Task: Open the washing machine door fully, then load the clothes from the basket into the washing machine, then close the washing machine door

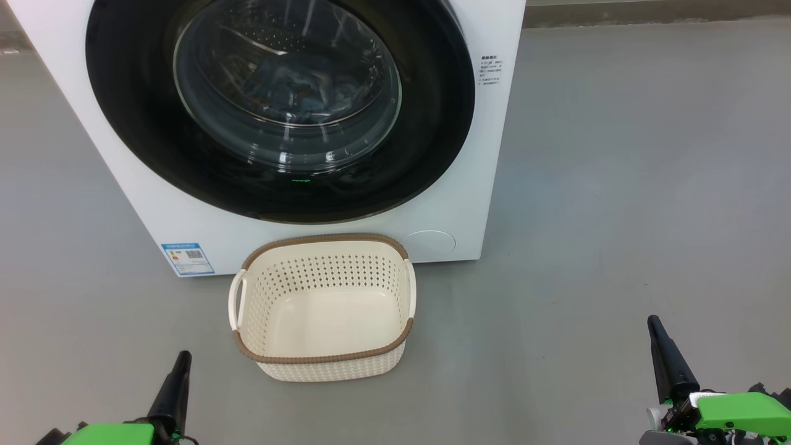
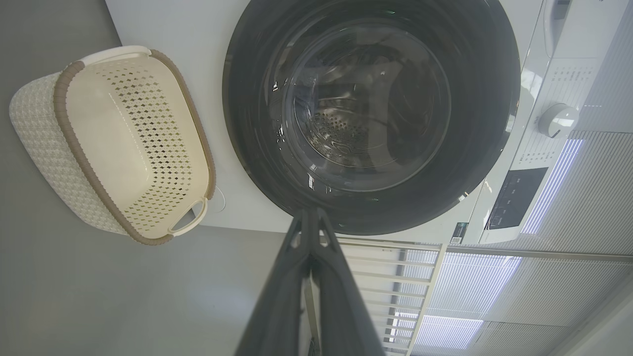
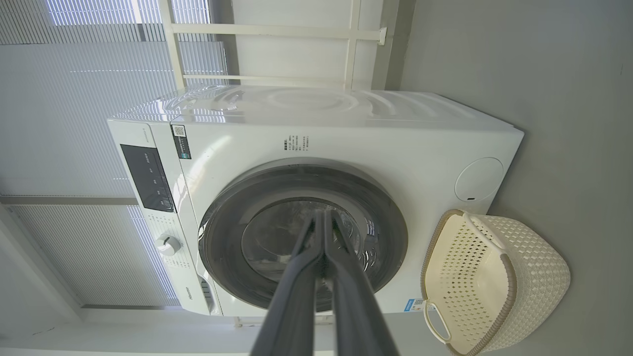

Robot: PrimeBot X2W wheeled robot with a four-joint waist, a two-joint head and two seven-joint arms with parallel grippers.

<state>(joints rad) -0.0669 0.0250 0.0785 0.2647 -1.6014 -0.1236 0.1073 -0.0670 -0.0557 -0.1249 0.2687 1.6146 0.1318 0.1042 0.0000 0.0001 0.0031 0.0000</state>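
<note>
Washing machine door (image 1: 281,105) shut, clothes (image 1: 309,93) visible through it; basket (image 1: 324,358) on floor (image 1: 618,216) just before washing machine (image 1: 476,185).

Basket (image 1: 327,371) sits ahead, between the two sets of fingers (image 1: 175,389); washing machine (image 1: 469,154) just behind it, clothes (image 1: 296,86) inside.

Black-rimmed washer door (image 1: 432,123) shut w/ blue clothes (image 1: 303,89) inside; cream basket (image 1: 327,369) empty just in front.

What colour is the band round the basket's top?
Brown, on the cream basket; clearest in head view.
</note>
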